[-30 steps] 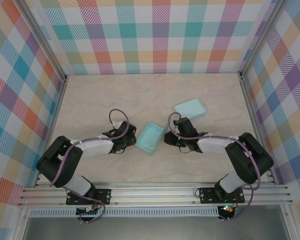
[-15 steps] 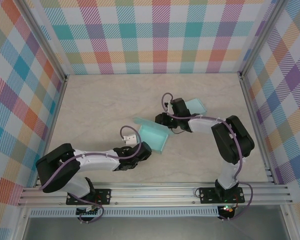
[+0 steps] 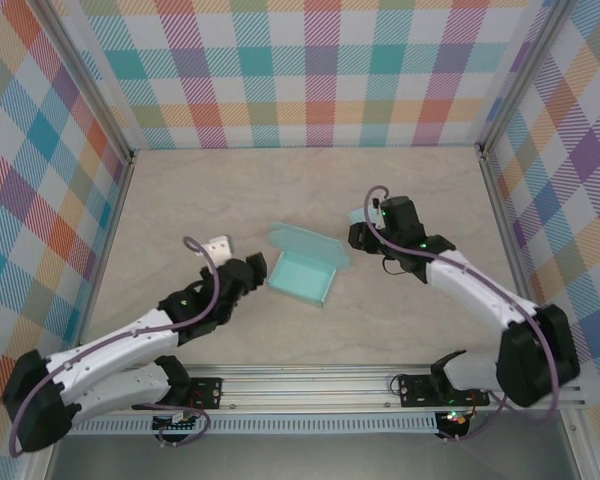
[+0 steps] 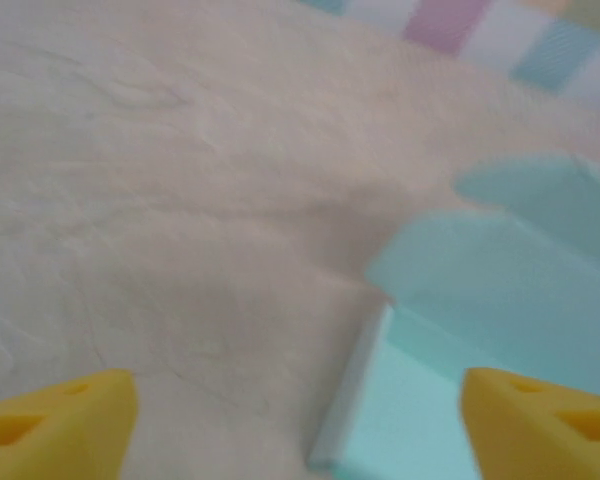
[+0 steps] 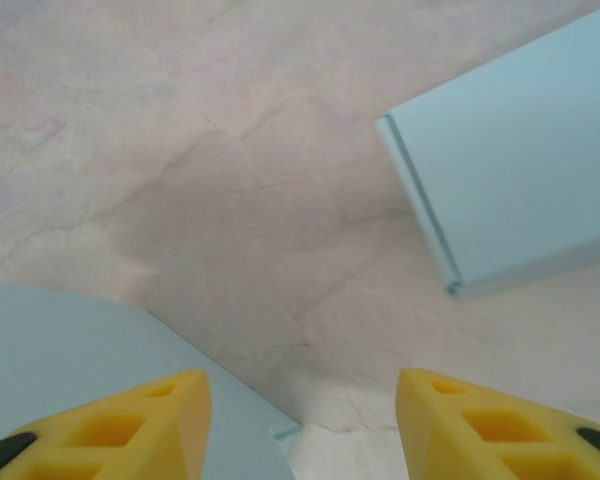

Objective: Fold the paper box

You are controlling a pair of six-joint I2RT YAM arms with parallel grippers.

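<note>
The pale teal paper box (image 3: pixel 302 273) lies mid-table as a shallow tray with its far flap (image 3: pixel 308 242) standing up. My left gripper (image 3: pixel 255 268) sits just left of the box, its jaws open. In the left wrist view the yellow fingertips (image 4: pixel 60 425) are spread wide, with the box's left wall (image 4: pixel 352 395) between them and untouched. My right gripper (image 3: pixel 361 238) hovers right of the flap, apart from it. Its yellow fingers (image 5: pixel 105 430) stand open over bare table, with a box edge (image 5: pixel 60 350) at lower left.
A second pale teal piece (image 3: pixel 356 215) lies partly under the right wrist and shows as a flat panel (image 5: pixel 520 160) in the right wrist view. Checked walls enclose the table on three sides, and a metal rail (image 3: pixel 310 385) runs along the near edge.
Both grippers have opened and drawn away from the box, the left moving up and left, the right moving right. The box now rests flat with its far flap raised.
</note>
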